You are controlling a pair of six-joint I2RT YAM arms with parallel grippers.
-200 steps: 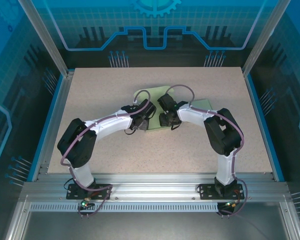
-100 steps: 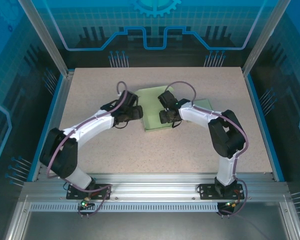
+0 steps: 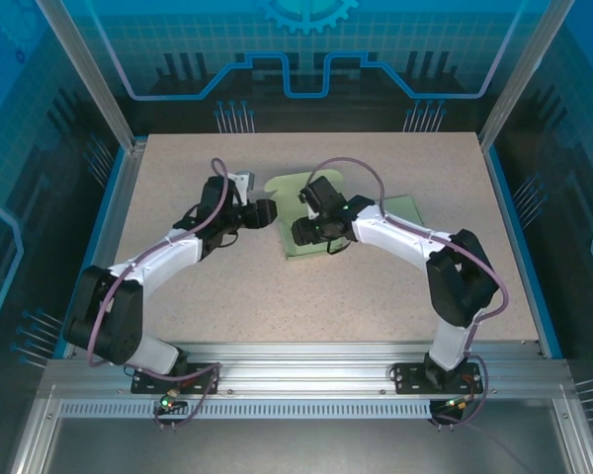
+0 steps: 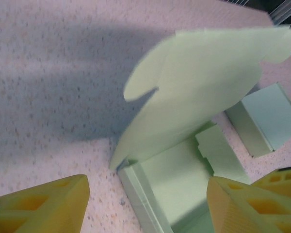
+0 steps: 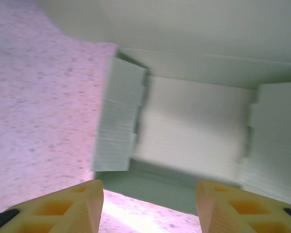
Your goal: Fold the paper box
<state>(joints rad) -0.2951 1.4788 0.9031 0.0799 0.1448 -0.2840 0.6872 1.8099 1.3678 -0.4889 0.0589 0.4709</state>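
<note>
Tabletop (image 3: 178,296) first: it is bare speckled board, and the paper box (image 3: 400,209) lies just toward 12 o'clock of its middle, half made up. In the left wrist view the lid (image 4: 203,92), the biggest panel, stands tilted up from the tray, with its rounded ear at 1 o'clock. In the right wrist view the floor (image 5: 194,121) lies flat. A side wall (image 5: 119,116) is folded in at 9 o'clock and a low front wall (image 5: 150,182) at 6 o'clock.

Seen from above, the left gripper (image 3: 269,211) sits just off the box at 9 o'clock, level with the lid's edge. Its yellow fingers (image 4: 43,206) are spread with nothing between them. The right gripper (image 3: 298,233) hovers over the tray's 7 o'clock corner, also released and empty, and its fingers (image 5: 63,204) frame the front wall.

The step in hand looks like seating the walls before the lid comes down. To do it well, I would have the right gripper press on the floor or front wall so the light tray cannot skate. The left should then push the lid from low near its hinge crease, not at the floppy ear. Slow, square pushes along the creases should stop the walls springing back open.
</note>
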